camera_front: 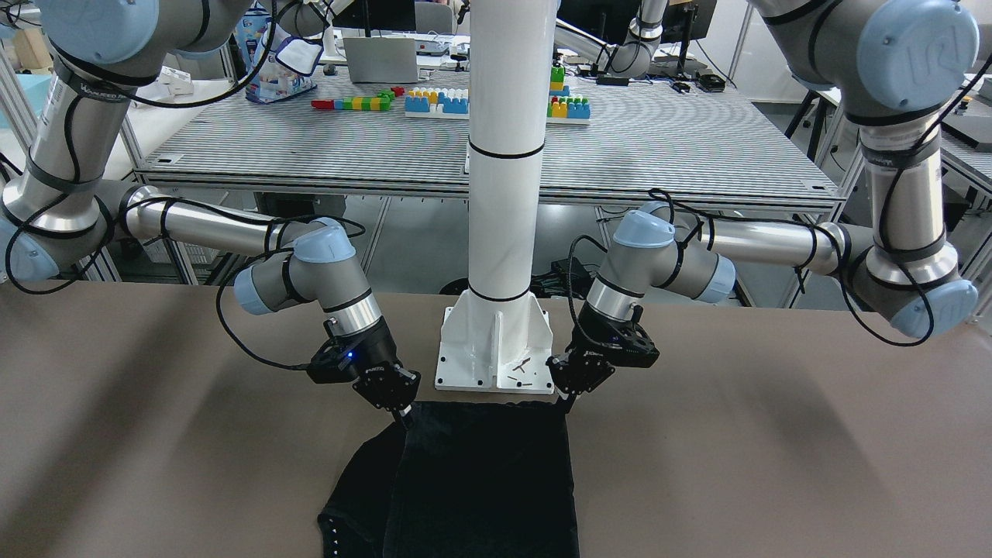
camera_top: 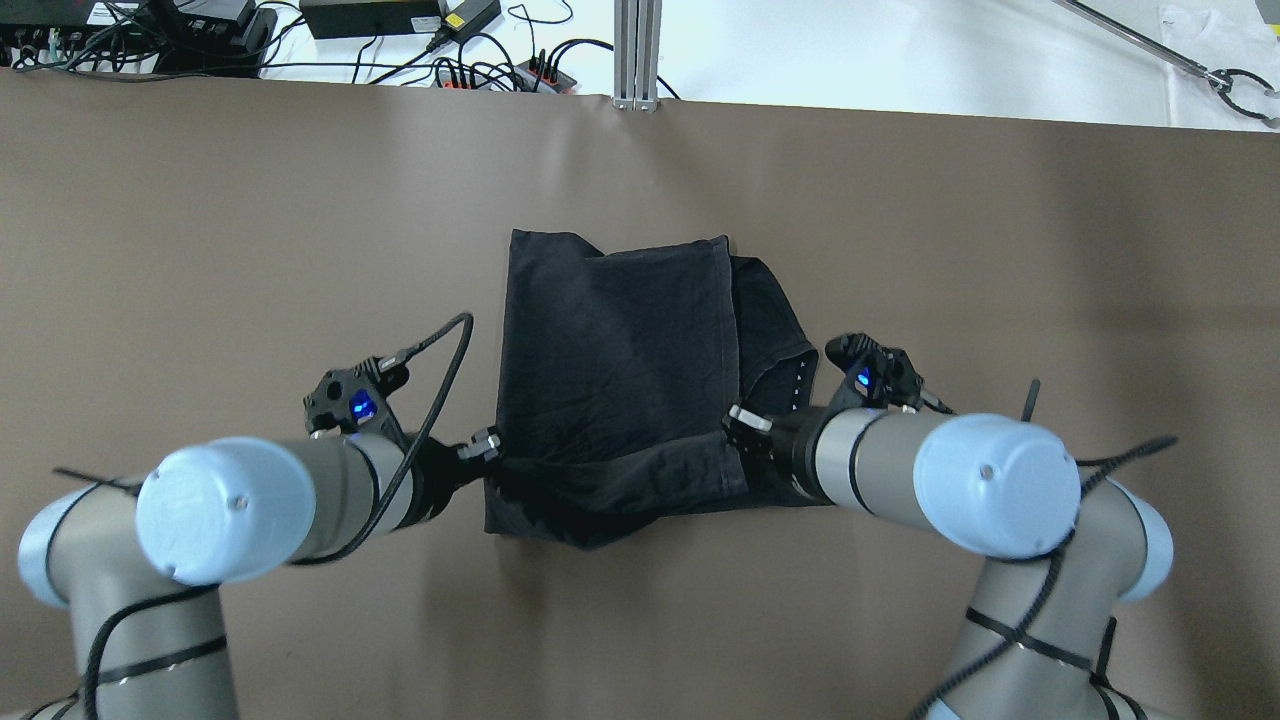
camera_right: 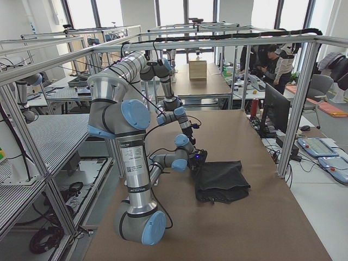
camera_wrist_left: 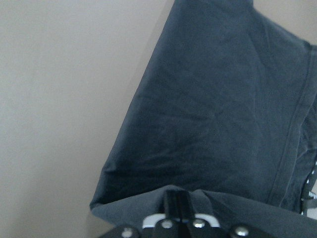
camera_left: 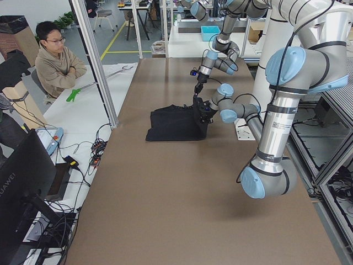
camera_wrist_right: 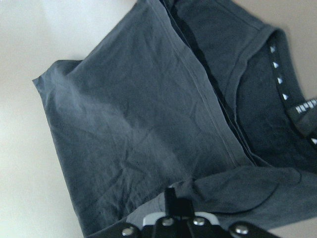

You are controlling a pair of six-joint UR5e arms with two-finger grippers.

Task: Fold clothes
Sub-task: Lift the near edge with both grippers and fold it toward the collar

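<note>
The clothes (camera_top: 610, 380), a single black garment, were laid folded at the middle of the brown counter (camera_top: 200, 250). The near edge was just in front of the white pillar's base plate (camera_front: 496, 353). That edge was gripped at both corners. The left gripper (camera_top: 485, 445) was clamped on the corner at the robot's left and the right gripper (camera_top: 745, 418) on the one at its right. The jaws of each were pressed together, with fabric bunched around them. A collar (camera_top: 790, 360) with small white marks could be seen under the top layer on the robot's right side. The base plate, with a few small dark bits (camera_front: 521, 370) lying on it, was set between the two wrists, close behind the held edge. The left wrist's black cable (camera_top: 445, 370) was looped beside the garment's left edge. Beyond the counter's far edge, cables and power bricks (camera_top: 370, 15) were heaped, and a seated person (camera_left: 55, 61) was seen off to the side.
</note>
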